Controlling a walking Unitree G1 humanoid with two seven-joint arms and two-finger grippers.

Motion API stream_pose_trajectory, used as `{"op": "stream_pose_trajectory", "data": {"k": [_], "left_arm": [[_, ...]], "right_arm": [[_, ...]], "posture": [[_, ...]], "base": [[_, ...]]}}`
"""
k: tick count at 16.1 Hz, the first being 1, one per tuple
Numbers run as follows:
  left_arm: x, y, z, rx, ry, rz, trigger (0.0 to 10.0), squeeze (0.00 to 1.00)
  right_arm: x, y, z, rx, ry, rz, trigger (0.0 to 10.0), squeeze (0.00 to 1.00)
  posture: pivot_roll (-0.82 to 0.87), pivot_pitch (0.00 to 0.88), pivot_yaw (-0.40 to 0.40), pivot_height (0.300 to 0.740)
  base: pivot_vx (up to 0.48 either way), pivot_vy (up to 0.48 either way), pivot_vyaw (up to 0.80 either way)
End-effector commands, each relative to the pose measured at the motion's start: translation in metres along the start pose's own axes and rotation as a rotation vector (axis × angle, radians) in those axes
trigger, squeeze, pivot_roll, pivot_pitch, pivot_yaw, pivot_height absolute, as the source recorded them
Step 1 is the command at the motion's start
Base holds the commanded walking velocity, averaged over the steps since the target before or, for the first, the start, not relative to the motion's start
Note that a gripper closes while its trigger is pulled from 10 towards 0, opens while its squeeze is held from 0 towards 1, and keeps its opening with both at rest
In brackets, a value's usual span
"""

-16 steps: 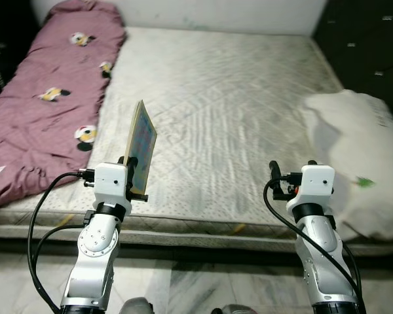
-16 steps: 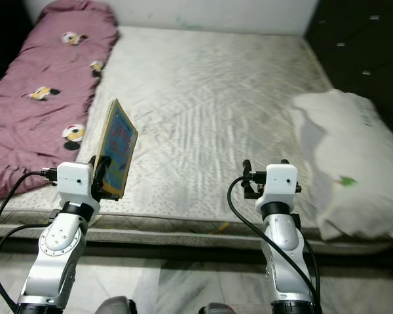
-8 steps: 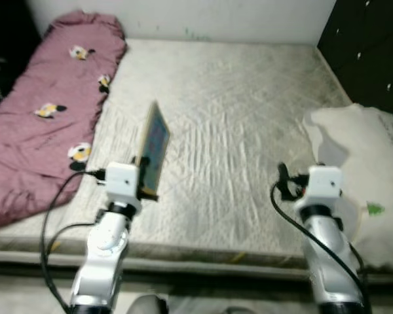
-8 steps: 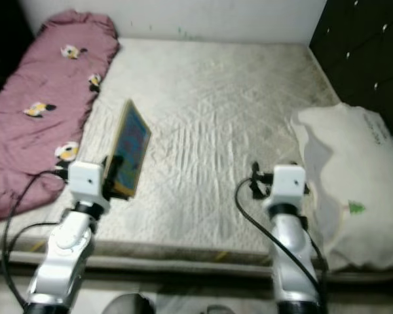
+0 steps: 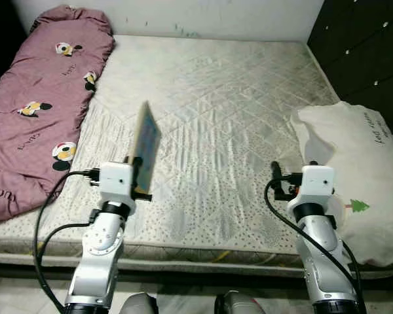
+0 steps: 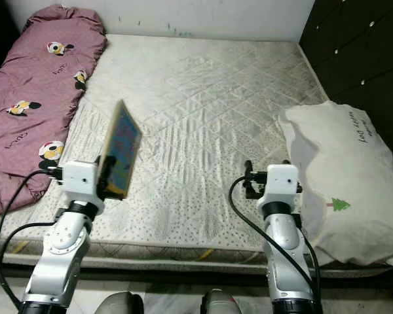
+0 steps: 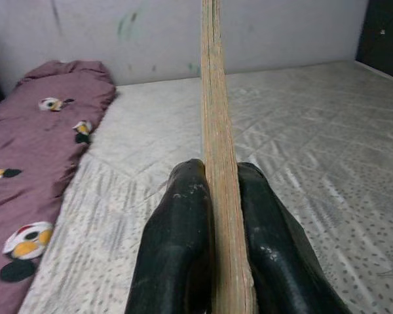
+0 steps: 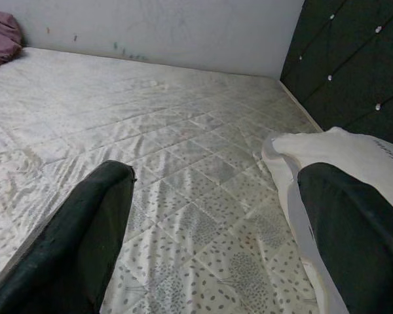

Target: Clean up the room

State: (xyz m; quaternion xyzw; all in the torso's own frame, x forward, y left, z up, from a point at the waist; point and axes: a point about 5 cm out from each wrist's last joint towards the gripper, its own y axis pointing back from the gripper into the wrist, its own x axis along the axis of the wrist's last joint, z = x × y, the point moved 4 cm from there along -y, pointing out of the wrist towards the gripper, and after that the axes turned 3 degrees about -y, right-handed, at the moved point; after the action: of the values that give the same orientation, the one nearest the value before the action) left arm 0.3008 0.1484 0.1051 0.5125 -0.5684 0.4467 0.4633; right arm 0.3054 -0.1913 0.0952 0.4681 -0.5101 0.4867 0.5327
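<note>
A thin picture book (image 5: 145, 145) with a colourful cover stands on edge above the mattress's front left part. My left gripper (image 7: 217, 171) is shut on its lower edge, and the black fingers (image 7: 181, 243) press both sides of the book (image 7: 214, 98). My right gripper (image 8: 213, 173) is open with nothing between its fingers (image 8: 85, 235). It hovers over the front right of the mattress (image 5: 216, 91), beside a white pillow (image 5: 357, 170).
A pink blanket (image 5: 33, 98) with cartoon ducks lies along the mattress's left side. The white pillow with a small green tree print lies at the right edge. A dark padded wall (image 5: 367, 39) stands at the right. Marble floor (image 5: 26, 288) runs along the front.
The camera view has shifted, so the bed sits differently in the picture. The book stays clamped in my left gripper, and my right gripper stays open.
</note>
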Motion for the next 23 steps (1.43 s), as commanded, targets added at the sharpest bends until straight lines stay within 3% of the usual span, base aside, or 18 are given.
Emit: {"op": "stream_pose_trajectory", "data": {"k": [1,17,21,23], "left_arm": [[0.007,0.0,-0.003,0.007,-0.012,0.024,10.0,0.0],[0.009,-0.001,-0.002,-0.014,-0.012,0.033,10.0,0.0],[0.007,-0.004,-0.011,0.003,-0.018,0.025,10.0,0.0],[0.0,0.004,-0.011,0.001,-0.008,-0.007,10.0,0.0]], "right_arm": [[-0.001,0.001,0.001,-0.005,0.0,-0.003,10.0,0.0],[-0.002,0.0,0.004,-0.006,0.011,-0.005,10.0,0.0],[-0.004,-0.002,0.008,-0.012,0.028,-0.009,10.0,0.0],[-0.007,0.001,0.008,-0.017,0.028,-0.016,10.0,0.0]], "posture": [[-0.03,0.109,-0.018,0.74],[-0.03,0.102,-0.03,0.74],[-0.02,0.094,-0.027,0.74],[-0.02,0.093,-0.014,0.74]], "base": [[0.0,-0.285,0.0],[0.0,-0.339,0.0],[0.0,0.0,0.0],[0.0,0.0,0.0]]}}
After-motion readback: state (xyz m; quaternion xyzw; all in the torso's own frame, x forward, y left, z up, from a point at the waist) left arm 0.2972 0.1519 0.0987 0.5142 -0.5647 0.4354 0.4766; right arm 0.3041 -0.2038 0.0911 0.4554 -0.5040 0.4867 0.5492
